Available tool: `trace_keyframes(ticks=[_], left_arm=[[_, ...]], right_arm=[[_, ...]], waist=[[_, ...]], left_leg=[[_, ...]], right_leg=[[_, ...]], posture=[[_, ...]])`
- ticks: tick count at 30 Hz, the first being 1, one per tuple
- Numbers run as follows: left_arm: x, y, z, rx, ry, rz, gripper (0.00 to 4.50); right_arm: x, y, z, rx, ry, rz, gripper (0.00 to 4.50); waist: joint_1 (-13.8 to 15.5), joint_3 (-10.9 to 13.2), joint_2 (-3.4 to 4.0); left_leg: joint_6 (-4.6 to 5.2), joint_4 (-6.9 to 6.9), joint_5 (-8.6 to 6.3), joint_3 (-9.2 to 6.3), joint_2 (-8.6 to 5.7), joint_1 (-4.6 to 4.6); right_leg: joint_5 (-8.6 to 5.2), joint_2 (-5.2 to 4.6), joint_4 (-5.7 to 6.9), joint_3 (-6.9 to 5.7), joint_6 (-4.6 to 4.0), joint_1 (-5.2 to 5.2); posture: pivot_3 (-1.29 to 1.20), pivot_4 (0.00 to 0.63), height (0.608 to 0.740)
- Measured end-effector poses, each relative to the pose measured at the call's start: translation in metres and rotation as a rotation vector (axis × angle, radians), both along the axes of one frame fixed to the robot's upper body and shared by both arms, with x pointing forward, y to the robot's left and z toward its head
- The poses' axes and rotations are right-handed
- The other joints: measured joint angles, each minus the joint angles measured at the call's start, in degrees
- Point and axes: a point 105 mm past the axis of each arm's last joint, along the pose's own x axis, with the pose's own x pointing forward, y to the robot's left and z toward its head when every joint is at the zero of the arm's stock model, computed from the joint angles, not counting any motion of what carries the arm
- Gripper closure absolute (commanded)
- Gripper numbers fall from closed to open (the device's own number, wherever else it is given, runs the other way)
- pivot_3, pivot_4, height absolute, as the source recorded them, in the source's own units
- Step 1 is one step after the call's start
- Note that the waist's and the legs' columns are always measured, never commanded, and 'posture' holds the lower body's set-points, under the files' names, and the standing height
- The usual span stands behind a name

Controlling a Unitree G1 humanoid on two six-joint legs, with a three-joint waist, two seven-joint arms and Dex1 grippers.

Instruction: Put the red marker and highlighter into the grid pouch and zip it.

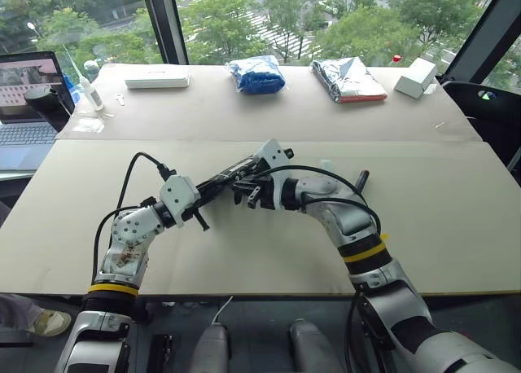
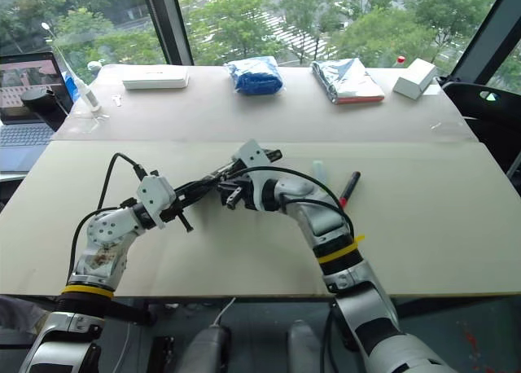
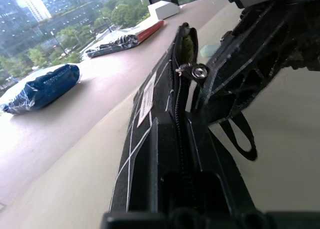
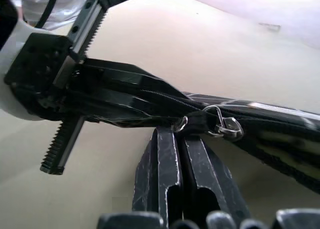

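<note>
1. Eye views: keep left fingers (image 1: 216, 184) clenched on grid pouch (image 3: 145, 114), lifted above tabletop (image 1: 456, 226), with red marker (image 2: 350, 187) and highlighter (image 2: 318, 168) lying just beside, not yet inside.
2. Left wrist view: slide zipper pull (image 3: 195, 71) straight along the teeth.
3. Right wrist view: hold right fingers (image 4: 167, 159) clenched on zipper pull; avoid twisting.

The beige table (image 2: 244, 251) carries the red marker (image 2: 349, 188) near its middle, with the highlighter (image 2: 319, 170) just beside it. Along the far edge lie a flat white case (image 2: 155, 77), a blue bag (image 2: 256, 74), a silver foil bag (image 2: 347, 81) and a white box (image 2: 414, 78) — well apart.
</note>
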Motion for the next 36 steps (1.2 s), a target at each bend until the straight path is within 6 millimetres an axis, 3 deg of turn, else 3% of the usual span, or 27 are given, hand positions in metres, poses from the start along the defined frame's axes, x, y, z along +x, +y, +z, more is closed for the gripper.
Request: trace_keyframes(ticks=[1,3,4,10,14,19,20,24,27,29,36], left_arm=[[0.000,0.000,0.000,0.000,0.001,0.000,4.50],[0.000,0.000,-0.001,0.000,0.008,0.003,4.50],[0.001,0.000,-0.001,0.000,0.009,0.003,4.50],[0.000,-0.004,0.001,-0.004,0.003,-0.009,4.50],[-0.001,-0.006,0.000,0.000,0.004,-0.020,4.50],[-0.002,-0.010,0.001,-0.001,0.000,-0.036,4.50],[-0.002,-0.008,0.001,0.000,0.001,-0.032,4.50],[-0.003,-0.010,-0.001,0.001,0.006,-0.042,4.50],[-0.004,-0.011,-0.002,0.007,0.009,-0.055,4.50],[-0.005,-0.011,-0.003,0.010,0.013,-0.059,4.50],[-0.004,-0.013,-0.006,0.009,0.019,-0.068,4.50]], right_arm=[[0.000,0.000,0.000,-0.002,-0.001,0.001,4.46],[0.001,0.000,-0.001,-0.007,-0.004,-0.010,3.83],[0.002,-0.001,-0.001,-0.005,-0.003,-0.014,3.73],[0.008,-0.023,0.010,0.035,0.007,-0.050,1.68],[-0.007,-0.054,0.024,0.104,0.059,-0.011,1.68],[-0.060,-0.109,0.025,0.067,-0.028,0.085,1.68],[-0.062,-0.116,0.025,0.054,-0.040,0.075,1.68],[-0.034,-0.170,0.044,-0.010,-0.169,-0.218,1.68],[0.014,-0.239,0.054,-0.052,-0.164,-0.673,1.68],[0.023,-0.273,0.049,-0.077,-0.126,-0.877,1.68],[0.021,-0.271,-0.004,-0.097,0.064,-1.071,1.68]], waist=[[0.0,0.0,0.00],[-0.1,0.0,0.00],[-0.1,0.0,0.00],[0.0,0.0,0.00],[0.3,0.0,-0.01],[1.1,0.0,-0.02],[1.1,0.0,-0.02],[0.7,0.0,-0.04],[1.0,0.0,-0.04],[1.3,0.0,-0.04],[1.0,0.0,-0.01]], left_leg=[[0.00,0.00,0.00,0.00,0.00,0.00],[0.00,0.00,0.00,0.00,0.00,0.00],[0.00,0.00,0.00,-0.01,0.00,0.00],[0.00,0.00,0.00,-0.01,0.00,-0.01],[0.00,0.00,0.00,-0.02,-0.01,-0.04],[0.00,0.01,0.00,-0.03,-0.01,-0.11],[0.00,0.02,0.00,-0.02,-0.02,-0.11],[0.00,0.08,0.00,0.05,0.00,0.05],[-0.01,0.07,0.01,0.07,-0.03,0.05],[-0.01,-0.02,0.01,0.04,-0.03,0.02],[0.06,-0.02,-0.03,0.06,-0.11,-0.06]], right_leg=[[0.00,0.00,0.00,0.00,0.00,0.00],[0.00,0.00,0.00,0.00,0.00,0.00],[0.00,0.00,0.00,0.00,0.00,0.00],[0.00,0.00,0.00,-0.01,0.00,0.00],[0.00,-0.02,-0.06,-0.01,0.00,0.02],[-0.10,-0.02,-0.16,-0.04,0.17,0.03],[-0.18,-0.03,-0.16,-0.02,0.31,0.03],[-0.26,0.02,-0.12,0.08,0.45,0.10],[-0.25,0.00,-0.12,0.13,0.43,0.09],[-0.08,0.00,-0.14,0.10,0.13,0.08],[-0.03,-0.07,-0.18,0.15,0.04,0.04]], posture=[[0.00,0.150,0.740],[0.00,0.150,0.740],[0.00,0.150,0.740],[0.00,0.150,0.740],[0.00,0.150,0.740],[0.00,0.150,0.740],[0.00,0.150,0.740],[0.00,0.150,0.740],[0.00,0.150,0.740],[0.00,0.150,0.740],[0.00,0.150,0.740]])
